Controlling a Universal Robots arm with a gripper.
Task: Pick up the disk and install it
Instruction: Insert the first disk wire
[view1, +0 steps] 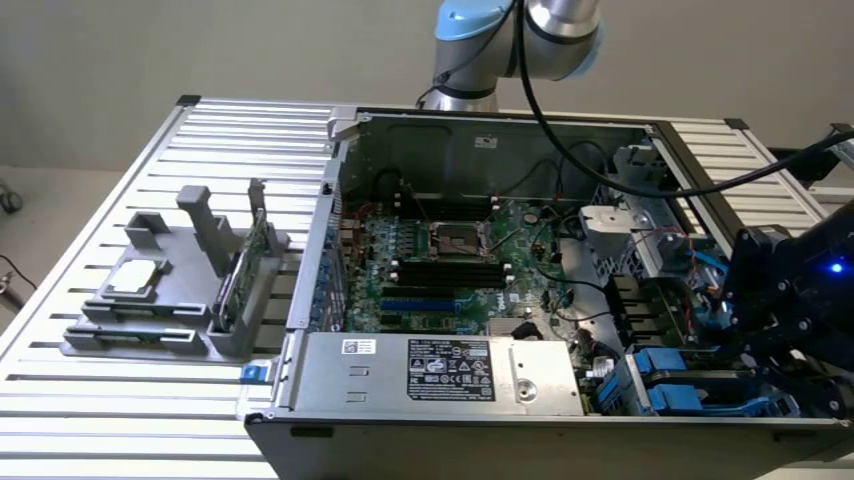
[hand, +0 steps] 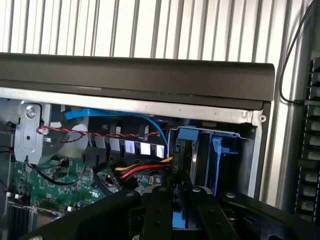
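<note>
Disk (hand: 182, 220), blue-railed, clenched between fingers of the end effector (hand: 178, 195), over the blue drive bay (hand: 200, 145) at the open computer case (view1: 467, 140)'s 4 o'clock corner, exterior view.

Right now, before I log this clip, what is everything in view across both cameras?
table: 1, silver slats, under everything
computer case: 1, black and grey, open, on the table
motherboard: 1, green, on the case floor
power supply: 1, silver-grey, at the case's near edge
cables: several, red, yellow, black, blue, inside the case
fixture: 1, grey, exterior view's left
small drive: 1, silver, lying in the fixture
circuit card: 1, green, upright in the fixture
drive carriers: blue, corner bay, exterior view's right
disk: 1, blue rails, edge-on at the bay
arm: 1, silver and light blue, behind the case
gripper: 1, black, apparently closed on the disk
</note>
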